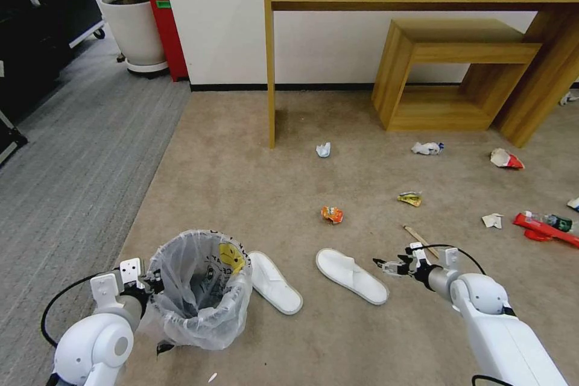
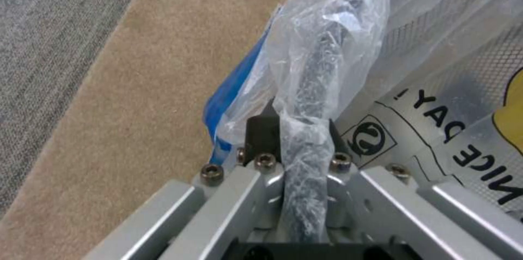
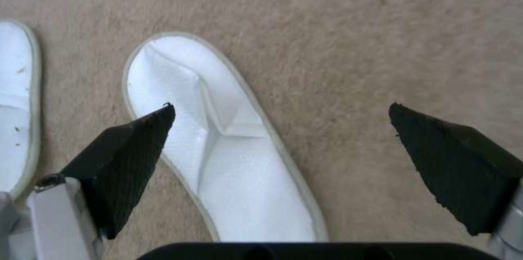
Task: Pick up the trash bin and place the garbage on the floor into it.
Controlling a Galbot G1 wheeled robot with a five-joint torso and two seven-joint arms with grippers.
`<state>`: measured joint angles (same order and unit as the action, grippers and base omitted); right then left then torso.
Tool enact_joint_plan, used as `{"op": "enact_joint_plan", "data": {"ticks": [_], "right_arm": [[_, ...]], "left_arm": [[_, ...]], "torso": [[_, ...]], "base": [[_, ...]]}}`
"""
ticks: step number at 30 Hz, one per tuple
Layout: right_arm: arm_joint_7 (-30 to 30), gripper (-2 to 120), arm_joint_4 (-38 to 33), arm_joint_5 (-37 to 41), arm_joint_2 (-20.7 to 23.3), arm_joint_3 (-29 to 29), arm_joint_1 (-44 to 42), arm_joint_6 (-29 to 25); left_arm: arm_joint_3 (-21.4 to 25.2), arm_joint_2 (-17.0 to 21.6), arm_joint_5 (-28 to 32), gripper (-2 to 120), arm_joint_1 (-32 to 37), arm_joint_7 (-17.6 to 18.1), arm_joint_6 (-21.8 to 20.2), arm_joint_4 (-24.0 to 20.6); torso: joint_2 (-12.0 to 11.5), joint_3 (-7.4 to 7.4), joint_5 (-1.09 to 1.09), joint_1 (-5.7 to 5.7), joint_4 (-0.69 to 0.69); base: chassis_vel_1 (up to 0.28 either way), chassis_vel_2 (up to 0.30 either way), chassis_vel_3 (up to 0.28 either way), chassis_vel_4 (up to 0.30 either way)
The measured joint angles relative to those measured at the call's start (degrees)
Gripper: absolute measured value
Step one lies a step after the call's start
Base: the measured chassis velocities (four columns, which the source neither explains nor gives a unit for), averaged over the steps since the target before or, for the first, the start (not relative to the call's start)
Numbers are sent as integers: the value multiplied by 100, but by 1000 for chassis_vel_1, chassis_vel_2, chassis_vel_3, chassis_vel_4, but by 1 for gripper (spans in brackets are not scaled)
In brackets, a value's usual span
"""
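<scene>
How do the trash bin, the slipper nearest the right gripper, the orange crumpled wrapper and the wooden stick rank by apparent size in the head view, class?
1. trash bin, held at its rim by the left gripper
2. slipper
3. and 4. wooden stick and orange wrapper: both small and farther off, so unranked.

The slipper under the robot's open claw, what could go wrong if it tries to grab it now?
The right gripper hangs open with the slipper under only one finger, so it might close beside it and miss. The left gripper holds the trash bin only by its rim and thin bag, which could slip or tear. The other slipper lies right against the bin and could get knocked.
</scene>
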<state>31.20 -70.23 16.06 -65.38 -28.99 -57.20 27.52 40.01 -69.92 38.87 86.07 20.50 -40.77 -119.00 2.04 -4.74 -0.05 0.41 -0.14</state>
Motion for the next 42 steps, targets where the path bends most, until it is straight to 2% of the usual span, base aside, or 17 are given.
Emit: {"op": "enact_joint_plan", "data": {"ticks": [9, 19, 22, 23, 25, 26, 28, 30, 34, 36, 37, 38, 41, 42], "right_arm": [[18, 100, 963, -255, -472, 511, 506, -472], [-85, 96, 1441, -362, -763, 767, 826, -750], [-101, 87, 1675, -427, -827, 810, 974, -926], [-101, 87, 1675, -427, -827, 810, 974, -926], [-119, 73, 1883, -508, -905, 835, 1089, -1039], [-119, 73, 1883, -508, -905, 835, 1089, -1039], [-142, 66, 1985, -558, -970, 831, 1142, -1082], [-156, 62, 1988, -563, -980, 830, 1141, -1090], [-182, 43, 1986, -567, -975, 823, 1094, -1125], [-183, 42, 1986, -567, -973, 821, 1092, -1129], [-184, 33, 1978, -567, -959, 815, 1075, -1134], [-184, 33, 1978, -567, -959, 815, 1075, -1134], [-184, 18, 1981, -572, -950, 818, 1068, -1142], [-184, 18, 1981, -572, -950, 818, 1068, -1142]], "left_arm": [[36, -58, -13, 1, 10, -10, 16, -8], [82, -80, -22, 1, 17, -32, 76, 16], [112, -72, -22, 1, 48, -48, 91, 7], [112, -72, -22, 1, 48, -48, 91, 7], [123, -59, -22, 1, 65, -52, 99, -6], [123, -59, -22, 1, 65, -52, 99, -6], [125, -54, -21, 1, 66, -56, 101, -18], [125, -54, -21, 1, 63, -56, 101, -19], [104, -67, -21, 1, 43, -56, 108, -20], [101, -70, -21, 1, 42, -56, 109, -20], [81, -79, -22, 1, 29, -59, 122, -11], [81, -79, -22, 1, 29, -59, 122, -11], [61, -82, -21, 1, -8, -60, 129, 9], [61, -82, -21, 1, -8, -60, 129, 9]], "torso": [[0, 0, 0, 0, 0], [0, 0, 0, 0, -1], [0, 0, 0, 0, 0], [0, 0, 0, 0, 0], [0, 0, 0, 0, 0], [0, 0, 0, 0, 0], [0, 0, 2, 0, 0], [0, 0, 1, 0, 1], [0, 0, 1, 0, -1], [0, 0, 1, 0, -1], [0, 0, 1, 0, -1], [0, 0, 1, 0, -1], [0, 0, 0, 0, 0], [0, 0, 0, 0, 0]], "base": [[0, 0, 0, 0], [0, 0, 0, 0], [0, 0, 0, 0], [0, 0, 0, 0], [0, 0, 0, 0], [0, 0, 0, 0], [0, 0, 0, 0], [0, 0, 0, 0], [0, 0, 0, 0], [0, 0, 0, 0], [0, 0, 0, 0], [0, 0, 0, 0], [0, 0, 0, 0], [0, 0, 0, 0]]}}
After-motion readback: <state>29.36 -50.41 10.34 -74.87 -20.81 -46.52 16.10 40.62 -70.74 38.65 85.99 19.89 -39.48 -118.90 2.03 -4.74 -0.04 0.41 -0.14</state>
